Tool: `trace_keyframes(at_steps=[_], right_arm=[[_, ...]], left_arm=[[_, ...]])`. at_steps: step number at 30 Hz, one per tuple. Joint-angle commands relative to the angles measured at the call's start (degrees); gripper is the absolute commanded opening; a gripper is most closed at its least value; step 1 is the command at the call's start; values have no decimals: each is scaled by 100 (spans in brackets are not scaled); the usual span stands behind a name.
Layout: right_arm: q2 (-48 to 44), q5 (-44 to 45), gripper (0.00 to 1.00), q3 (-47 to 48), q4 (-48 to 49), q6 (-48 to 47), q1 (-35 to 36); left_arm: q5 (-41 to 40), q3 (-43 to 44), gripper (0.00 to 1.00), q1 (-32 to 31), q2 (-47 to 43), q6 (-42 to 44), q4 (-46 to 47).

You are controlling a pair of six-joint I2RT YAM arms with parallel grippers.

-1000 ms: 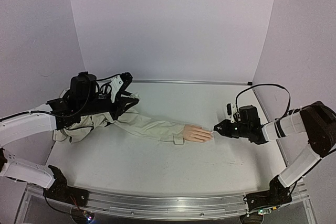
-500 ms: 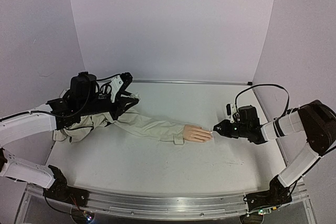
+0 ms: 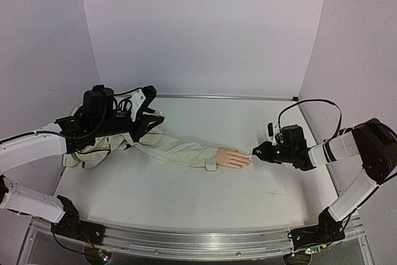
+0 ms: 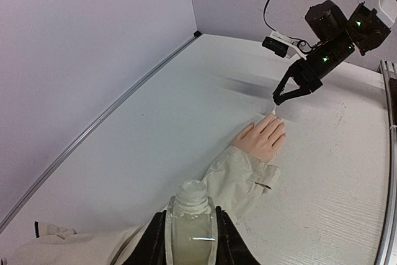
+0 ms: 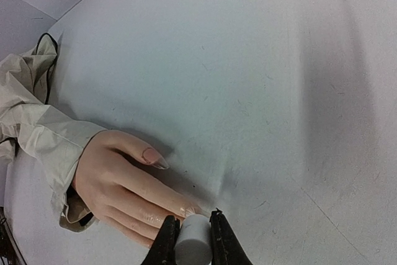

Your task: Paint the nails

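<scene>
The peach mannequin hand [image 3: 232, 158] lies flat on the white table, fingers pointing right, with a beige jacket sleeve [image 3: 178, 150]. In the right wrist view its thumb nail [image 5: 153, 157] and one fingertip nail [image 5: 189, 210] show. My right gripper [image 3: 257, 151] is shut on a white brush cap [image 5: 193, 241], held right at that fingertip nail. The brush itself is hidden there; a thin white tip [image 4: 273, 111] shows in the left wrist view. My left gripper [image 4: 189, 231] is shut on an uncapped clear polish bottle [image 4: 191, 215], held above the upper sleeve at far left.
The rest of the jacket [image 3: 93, 153] is bunched under the left arm at the table's left edge. Lilac walls close the back and both sides. A metal rail [image 3: 198, 240] runs along the front edge. A cable [image 3: 310, 103] loops over the right arm.
</scene>
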Motion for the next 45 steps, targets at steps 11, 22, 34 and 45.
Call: trace_keyframes(at_steps=[11,22,34,45], right_arm=[[24,80,0,128,-40,42,-1],[-16,240,0,103,-98,77,-4],[-11,266,0,77,-218,72,-9],[-100,456,0,84,-325,95,-5]], left_arm=[[81,233,0,32,-65,-52,397],[82,233,0,32,-62,-54,397],[90,233,0,32,-63,-54,403],[109,242,0,32,-46,-62,399]])
